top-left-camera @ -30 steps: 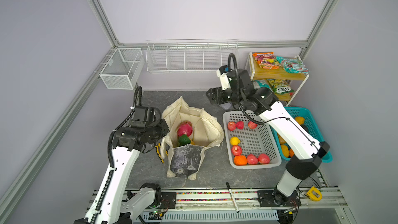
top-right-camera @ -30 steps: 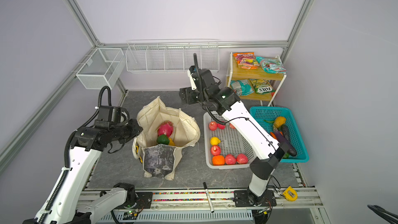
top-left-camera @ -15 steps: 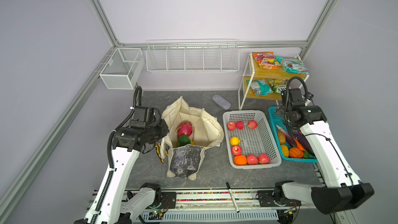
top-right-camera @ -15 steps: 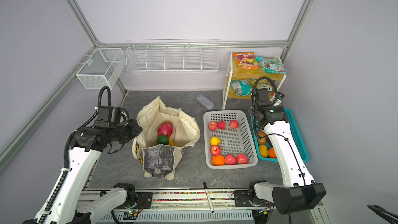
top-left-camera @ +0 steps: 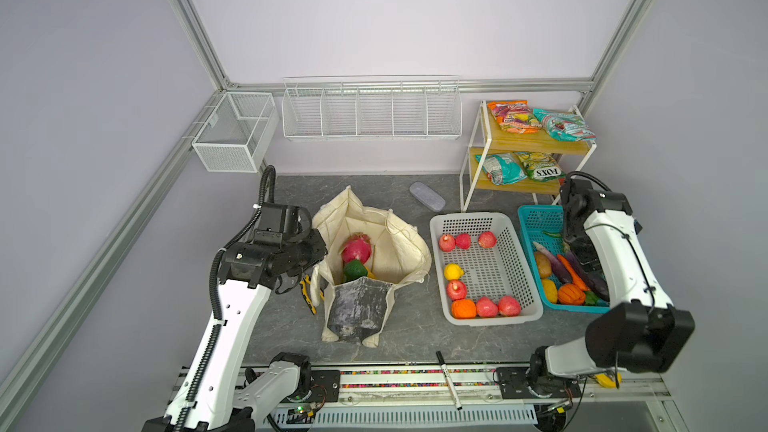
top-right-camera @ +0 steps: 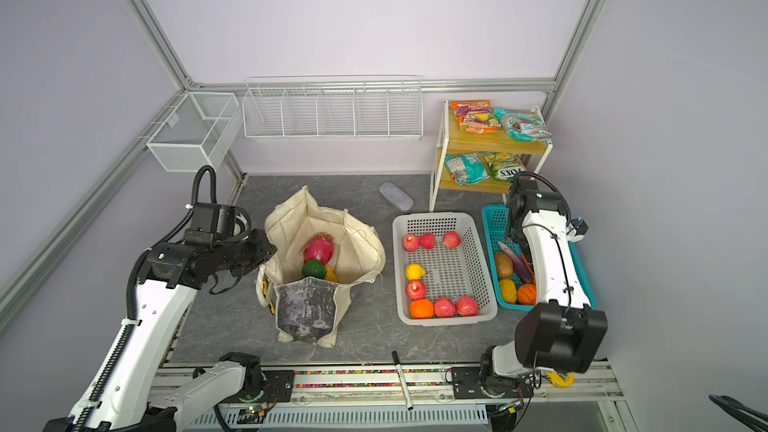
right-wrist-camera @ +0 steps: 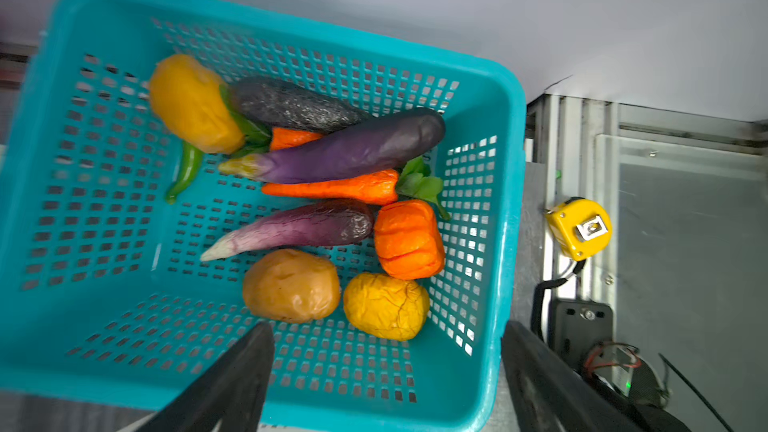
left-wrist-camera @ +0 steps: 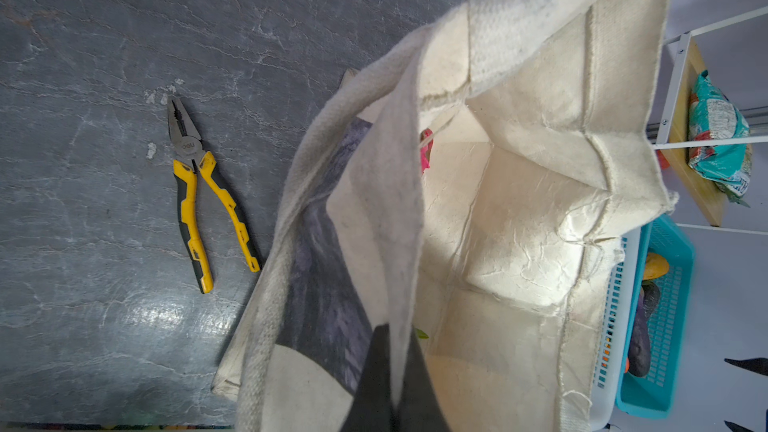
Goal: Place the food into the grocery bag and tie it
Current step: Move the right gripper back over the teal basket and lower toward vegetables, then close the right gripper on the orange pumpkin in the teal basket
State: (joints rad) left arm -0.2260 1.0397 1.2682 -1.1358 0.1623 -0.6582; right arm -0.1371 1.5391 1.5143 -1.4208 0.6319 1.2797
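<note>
Grocery bag (top-left-camera: pixel 399 243) of floppy canvas is clenched in left hand (left-wrist-camera: pixel 392 384); right hand (right-wrist-camera: pixel 386 326) released.

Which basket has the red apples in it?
The white perforated plastic basket, beside the cream canvas bag; the teal plastic basket holds purple aubergines and orange carrots.

We see only a pink sliver of dragon fruit (left-wrist-camera: pixel 425 150) beyond the left claw (left-wrist-camera: pixel 392 338); the canvas tote (left-wrist-camera: pixel 519 222) hides the rest.
</note>
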